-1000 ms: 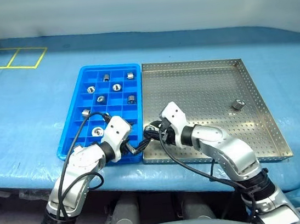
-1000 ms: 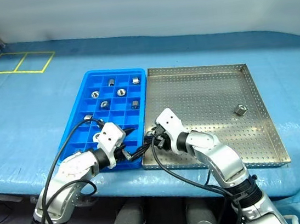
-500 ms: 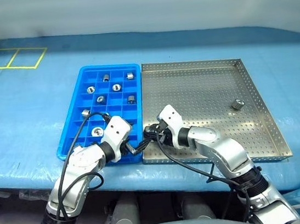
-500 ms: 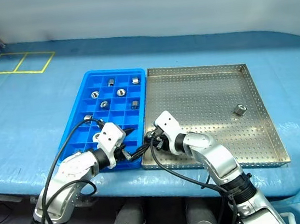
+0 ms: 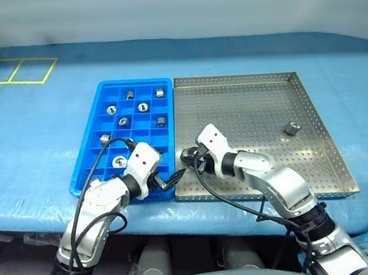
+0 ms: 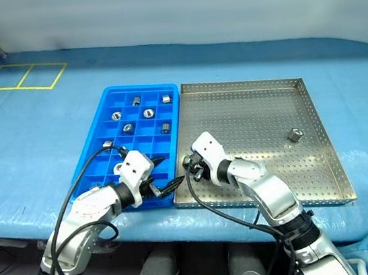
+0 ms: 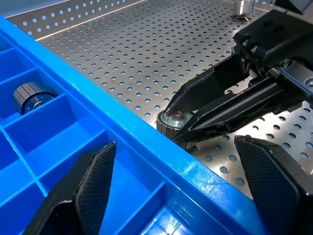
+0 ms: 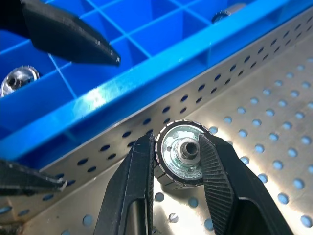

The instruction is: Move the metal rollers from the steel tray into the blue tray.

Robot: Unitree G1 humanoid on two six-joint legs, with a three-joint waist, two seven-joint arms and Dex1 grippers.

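My right gripper (image 8: 177, 143) is shut on a metal roller (image 8: 180, 155), a small silver cylinder with a central hole, just inside the steel tray's (image 5: 248, 105) left rim. From the left wrist the same roller (image 7: 174, 120) shows between the black fingers, right behind the blue tray's (image 7: 122, 129) edge. I cannot tell whether it rests on the tray floor. My left gripper (image 5: 169, 178) stands open over the blue tray's (image 5: 89, 150) near right corner, holding nothing. One more roller (image 5: 292, 127) lies at the steel tray's right side. Several rollers (image 5: 143, 107) sit in the blue tray's compartments.
The two trays stand side by side, touching, on a table under a blue cover (image 5: 27, 131). Yellow tape squares (image 5: 12, 70) mark the far left. The table's front edge runs beneath both forearms. Black cables loop off both arms.
The right gripper's fingers have closed on the roller, and it has edged slightly away from the left gripper's fingertips. The left arm has kept still.
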